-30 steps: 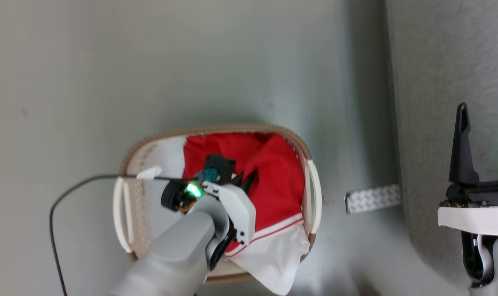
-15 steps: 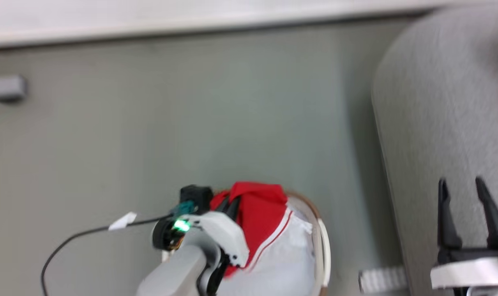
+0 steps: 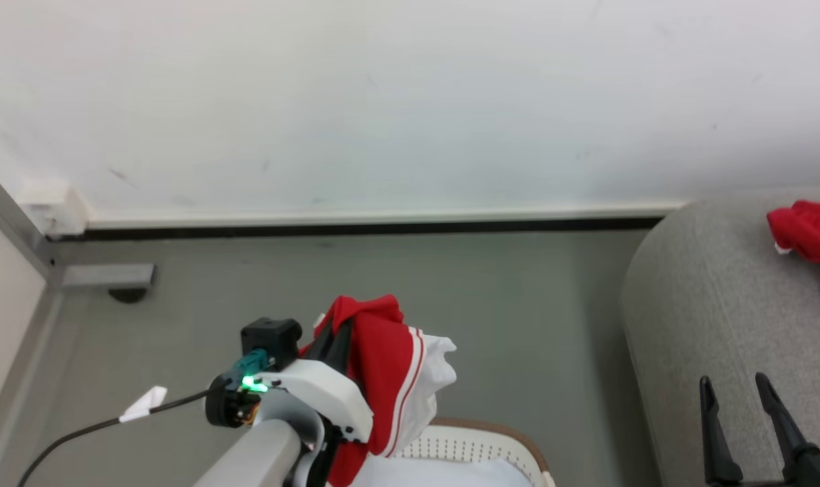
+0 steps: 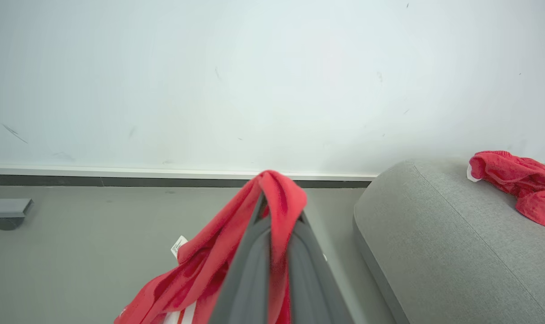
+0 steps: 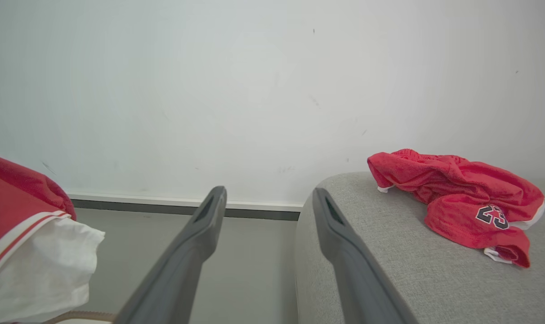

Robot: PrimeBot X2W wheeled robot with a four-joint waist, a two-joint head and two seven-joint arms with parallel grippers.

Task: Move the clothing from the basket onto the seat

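Observation:
The red garment (image 3: 379, 365) with white stripes and a white panel hangs from my left gripper (image 4: 279, 207), which is shut on a fold of it above the basket. Just the far brown rim and perforated wall of the basket (image 3: 477, 443) peek in at the bottom of the head view. To the right lies the grey seat (image 3: 714, 304), its rounded end a short way from the hanging cloth. My right gripper (image 3: 741, 399) is open over the seat's near part, holding nothing.
A second red garment (image 5: 457, 198) with a number patch lies crumpled on the seat's far side. A white wall and dark baseboard (image 3: 356, 228) close the back. A grey metal foot (image 3: 105, 276) stands at the left. A black cable (image 3: 78, 433) trails from my left wrist.
The head camera has tilted up. My left gripper has risen out of the basket with the red garment, which now hangs free. The right gripper stays open.

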